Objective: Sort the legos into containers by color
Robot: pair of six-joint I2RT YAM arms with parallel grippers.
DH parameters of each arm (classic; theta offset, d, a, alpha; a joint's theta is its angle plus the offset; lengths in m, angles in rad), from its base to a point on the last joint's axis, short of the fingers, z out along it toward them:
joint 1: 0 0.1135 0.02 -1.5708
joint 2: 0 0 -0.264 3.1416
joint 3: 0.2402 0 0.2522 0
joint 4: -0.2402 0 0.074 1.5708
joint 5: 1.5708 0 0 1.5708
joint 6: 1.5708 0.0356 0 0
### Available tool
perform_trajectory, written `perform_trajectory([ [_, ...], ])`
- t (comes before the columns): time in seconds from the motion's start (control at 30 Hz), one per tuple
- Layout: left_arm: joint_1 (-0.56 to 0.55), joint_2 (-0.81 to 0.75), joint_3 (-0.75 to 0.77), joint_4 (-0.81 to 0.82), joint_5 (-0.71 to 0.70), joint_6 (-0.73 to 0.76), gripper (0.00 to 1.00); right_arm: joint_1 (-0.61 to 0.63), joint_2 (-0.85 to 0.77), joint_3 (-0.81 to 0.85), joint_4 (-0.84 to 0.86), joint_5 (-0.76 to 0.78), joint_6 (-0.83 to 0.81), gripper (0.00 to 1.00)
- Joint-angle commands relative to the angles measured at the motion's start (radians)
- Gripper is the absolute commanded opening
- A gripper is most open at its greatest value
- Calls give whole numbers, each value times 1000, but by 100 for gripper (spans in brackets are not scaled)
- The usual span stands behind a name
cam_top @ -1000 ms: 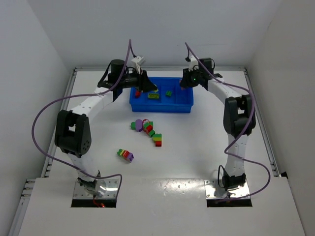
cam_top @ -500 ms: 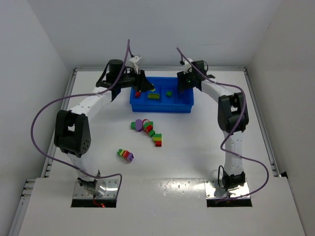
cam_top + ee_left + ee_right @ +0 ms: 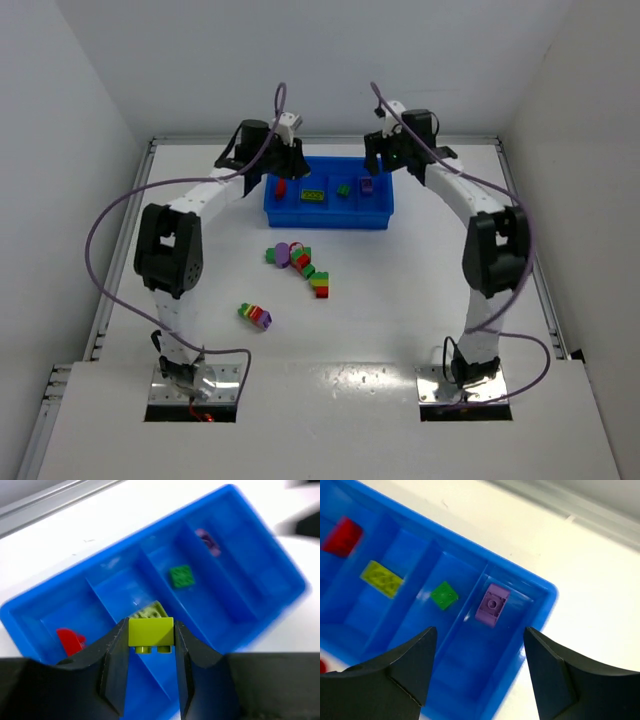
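L gripper (image 3: 150,630) clenched on a yellow brick (image 3: 151,633), held over the blue tray (image 3: 45,605), above the compartment w/ another yellow piece (image 3: 150,611). R gripper (image 3: 479,632) spread wide, nothing in it; R wrist cam shows a purple brick (image 3: 492,604) lying in the end compartment, green brick (image 3: 444,595) next door. Only top cam shows multicolour stacks (image 3: 298,260) loose on the table (image 3: 420,290), apart from tray

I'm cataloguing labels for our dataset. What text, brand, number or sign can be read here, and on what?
None: no readable text on the blue tray, the bricks or the table.
Stud markings on the purple brick, if any, are too blurred to read.
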State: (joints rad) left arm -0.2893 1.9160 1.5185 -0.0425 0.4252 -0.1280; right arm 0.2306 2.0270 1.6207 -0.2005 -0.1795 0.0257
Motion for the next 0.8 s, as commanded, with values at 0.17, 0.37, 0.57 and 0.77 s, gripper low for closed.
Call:
perform_trajectory([
  [0.17, -62, 233, 229, -11, -186, 60, 12, -46, -365, -177, -20, -8, -47, 70],
  [0.37, -80, 382, 391, -69, -247, 60, 26, -92, -453, -287, -51, -174, -47, 70],
  [0.57, -90, 400, 427, -69, -281, 51, 56, -111, -485, -369, -105, -322, -118, 71],
  [0.77, -100, 284, 378, -54, -336, 60, 62, -83, -513, -426, -198, -494, -312, 80],
])
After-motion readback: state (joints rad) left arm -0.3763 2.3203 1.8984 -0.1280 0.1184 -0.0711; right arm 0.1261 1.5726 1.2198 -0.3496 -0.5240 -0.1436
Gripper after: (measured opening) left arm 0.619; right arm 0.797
